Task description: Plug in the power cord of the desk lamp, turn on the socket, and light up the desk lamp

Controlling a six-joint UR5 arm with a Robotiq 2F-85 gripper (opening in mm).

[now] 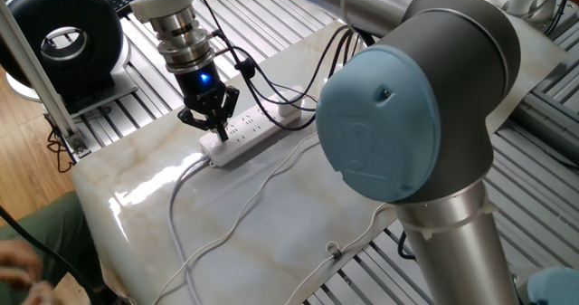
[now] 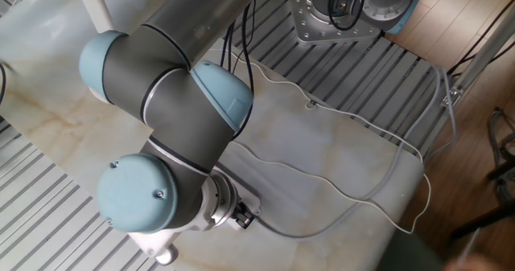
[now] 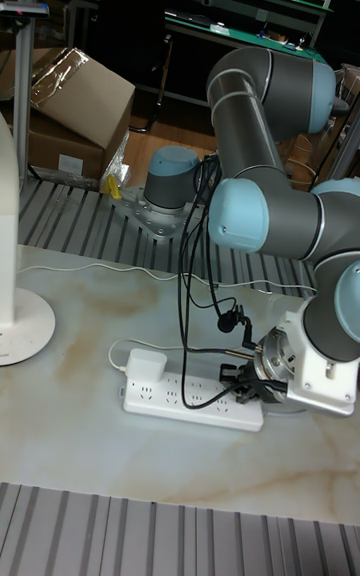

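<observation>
Plug (image 3: 148, 366) of the power cord (image 1: 194, 237) already sits in the socket (image 3: 190, 399) at its left end. Gripper (image 3: 243, 383) hovers over the right end, fingers nearly closed, empty. Switch press apparently pending; desk lamp (image 3: 22, 321) at far left, lit state not visible.

Even, bright overhead light fills both fixed views, throwing white glare streaks across the glossy marble-patterned tabletop (image 1: 154, 187). The tall view is dimmer and grainier, its dark background shelving soft.
</observation>
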